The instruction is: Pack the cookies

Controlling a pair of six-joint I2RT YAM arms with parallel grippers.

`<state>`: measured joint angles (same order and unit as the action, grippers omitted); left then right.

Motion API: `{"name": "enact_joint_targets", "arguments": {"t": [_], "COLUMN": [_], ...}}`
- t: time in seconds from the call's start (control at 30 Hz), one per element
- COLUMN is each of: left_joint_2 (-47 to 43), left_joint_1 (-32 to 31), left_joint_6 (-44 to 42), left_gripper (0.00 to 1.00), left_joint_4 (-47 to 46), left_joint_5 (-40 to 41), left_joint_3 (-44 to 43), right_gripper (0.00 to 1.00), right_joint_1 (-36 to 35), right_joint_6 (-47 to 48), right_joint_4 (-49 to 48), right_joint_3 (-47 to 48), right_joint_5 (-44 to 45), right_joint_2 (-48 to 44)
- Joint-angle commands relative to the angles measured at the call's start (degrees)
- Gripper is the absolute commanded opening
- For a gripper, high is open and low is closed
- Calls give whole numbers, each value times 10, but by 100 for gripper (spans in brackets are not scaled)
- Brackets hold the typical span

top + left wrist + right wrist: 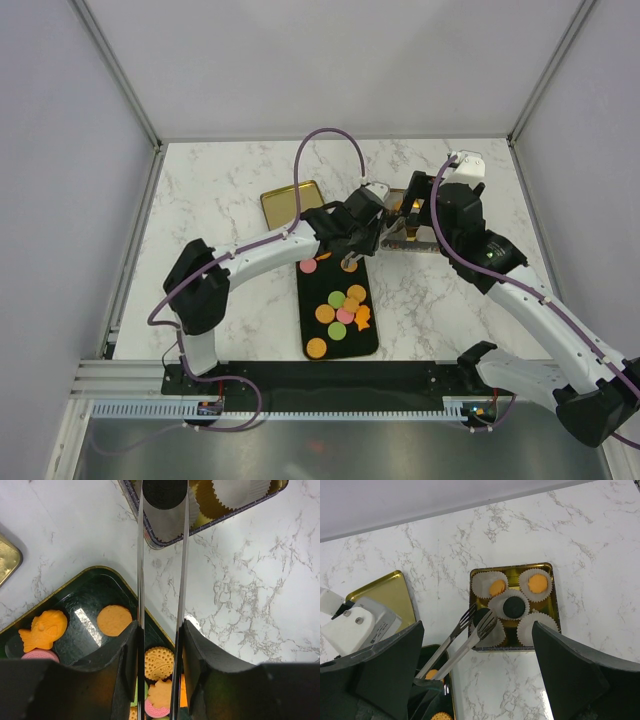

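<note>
Left arm (265, 250): white tubular links between bulky black joint housings, lower left to centre of the top view. Purple cable (330, 135) clipped along the shell, looped at upper centre.

Right arm (550, 325): same white links and black joints, with a second purple lead (434, 210). White boxy camera housing (468, 163) at the wrist, upper right.

Left claw (159, 630): two broad matt black fingers (112, 680), wedge-shaped, across the bottom of its wrist view.

Right claw (477, 630): black fingers (390, 670) likewise, in the lower corners.

White block (357, 622) with two round screws, left edge of the right wrist view.

Black base plate (320, 378) along the bottom, small lit board (208, 407) near each end.
</note>
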<state>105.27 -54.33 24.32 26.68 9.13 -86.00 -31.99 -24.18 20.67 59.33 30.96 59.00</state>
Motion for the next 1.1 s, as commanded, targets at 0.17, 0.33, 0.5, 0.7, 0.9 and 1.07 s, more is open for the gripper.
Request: {"name": "enact_joint_targets", "arguments": {"t": [0.17, 0.33, 0.5, 0.7, 0.9, 1.07], "left_joint_2": [11, 7, -4, -19, -31, -37], "left_joint_1": [4, 4, 4, 3, 2, 2], "left_joint_6": [-18, -18, -18, -17, -16, -16], "left_gripper": [38, 39, 40, 42, 43, 46], "left_joint_4": [-36, -36, -36, -35, -35, -33], "left_joint_5": [-11, -9, -6, -8, -7, -5], "left_joint_3": [-25, -17, -8, 8, 20, 25], "right_gripper": [98, 98, 98, 98, 98, 98], "right_joint_1": [1, 2, 2, 2, 2, 2], "right_joint_6": [3, 3, 2, 2, 2, 3], "right_joint_4": [-1, -1, -1, -1, -1, 0], "right_joint_3": [7, 5, 5, 4, 3, 3], "right_joint_5": [12, 10, 9, 10, 10, 9], "right_joint_2": [-9, -7, -8, -8, -8, -8]}}
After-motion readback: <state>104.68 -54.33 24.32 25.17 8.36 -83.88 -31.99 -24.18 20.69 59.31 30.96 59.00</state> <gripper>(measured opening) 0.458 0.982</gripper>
